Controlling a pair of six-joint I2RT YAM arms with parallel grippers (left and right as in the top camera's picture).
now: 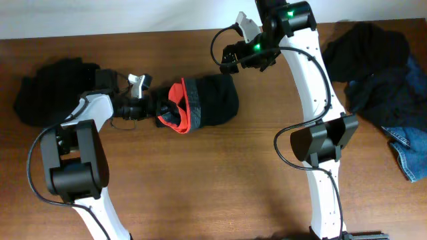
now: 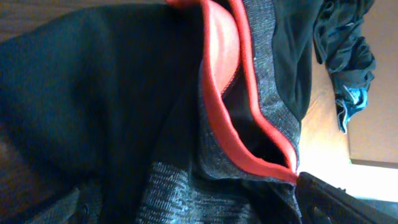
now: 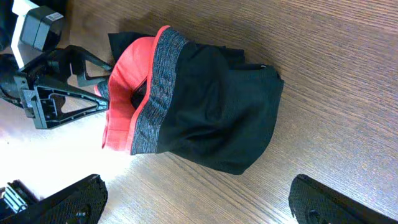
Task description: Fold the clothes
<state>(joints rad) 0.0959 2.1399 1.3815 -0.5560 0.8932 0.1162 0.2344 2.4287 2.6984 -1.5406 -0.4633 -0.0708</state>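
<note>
Rising closest to the overhead lens, the right arm (image 1: 313, 100) and left arm (image 1: 73, 153) are reaching in over the wooden table (image 1: 200, 193) from its near edge. At the far right corner a heap of dark clothes (image 1: 373, 67) is sprawling, with blue denim (image 1: 408, 150) trailing out of its near side. A second black garment (image 1: 47, 93) is lying bunched at the far left, just behind the left arm.

Between the two arms, well apart from both heaps, the black trousers (image 1: 213, 99) are sitting as a compact folded bundle around the middle of the table. Its grey waistband (image 1: 193, 103) is facing left, and the red-orange lining (image 1: 175, 110) is curling open beyond it.

The left gripper (image 1: 159, 110) is pointing right into that lined opening with its jaws standing wide; whether the fingers (image 3: 93, 62) are touching the cloth I cannot tell. The right gripper (image 1: 230, 59) is hanging above the bundle's far right side, its fingers (image 3: 68, 199) spread wide and gripping nothing.
</note>
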